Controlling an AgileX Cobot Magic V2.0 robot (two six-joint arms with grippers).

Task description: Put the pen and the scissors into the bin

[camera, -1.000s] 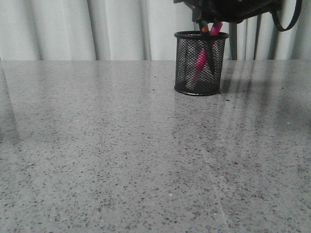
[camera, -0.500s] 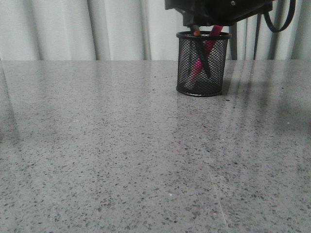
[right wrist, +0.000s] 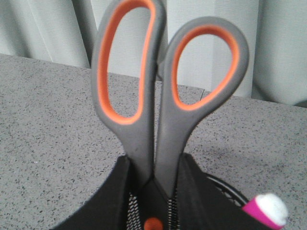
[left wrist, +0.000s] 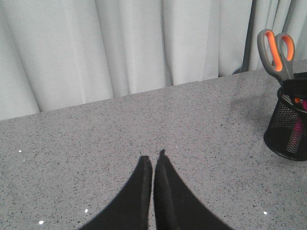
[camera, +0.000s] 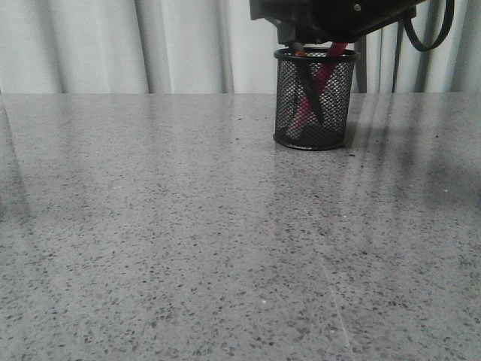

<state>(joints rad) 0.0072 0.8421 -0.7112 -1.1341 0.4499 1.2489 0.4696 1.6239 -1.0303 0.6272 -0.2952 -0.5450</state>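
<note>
The black mesh bin (camera: 289, 113) stands at the back right of the table. The pink pen (camera: 328, 66) leans inside it, its white end (right wrist: 271, 204) just above the rim. The scissors (right wrist: 144, 134) stand upright, dark blades (camera: 310, 94) down inside the bin, grey and orange handles above it. My right gripper (right wrist: 156, 160) hangs right over the bin and is shut on the scissors' shanks just below the loops. My left gripper (left wrist: 153, 160) is shut and holds nothing, high over the table, well apart from the bin (left wrist: 284, 136) and the scissors (left wrist: 276, 52).
A pale pleated curtain (camera: 113, 45) runs along the far edge of the speckled grey table (camera: 188, 226). The right arm's body and a black cable (camera: 428, 34) hang above and to the right of the bin.
The right gripper has come lower over the bin with the scissors, whose blades sit deeper inside. The bin has shifted slightly to the right.
</note>
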